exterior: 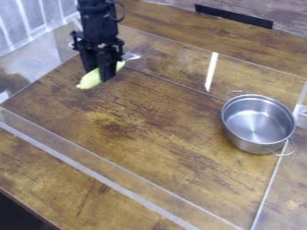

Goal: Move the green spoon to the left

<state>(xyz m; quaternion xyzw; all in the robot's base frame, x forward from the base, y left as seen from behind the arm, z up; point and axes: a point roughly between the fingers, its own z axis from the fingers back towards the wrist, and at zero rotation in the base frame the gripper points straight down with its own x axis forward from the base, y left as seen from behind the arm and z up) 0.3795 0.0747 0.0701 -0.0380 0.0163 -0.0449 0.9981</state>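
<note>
The green spoon (89, 80) has a yellow-green handle that sticks out below and left of the fingers, while its small silver bowl pokes out to the right. My gripper (100, 70) points straight down at the far left of the wooden table (156, 121). It is shut on the spoon's middle and holds it slightly off the wood.
A round steel pot (258, 122) stands at the right side of the table. Low clear plastic walls (120, 193) run around the work area, with a taller clear panel (214, 72) at the back.
</note>
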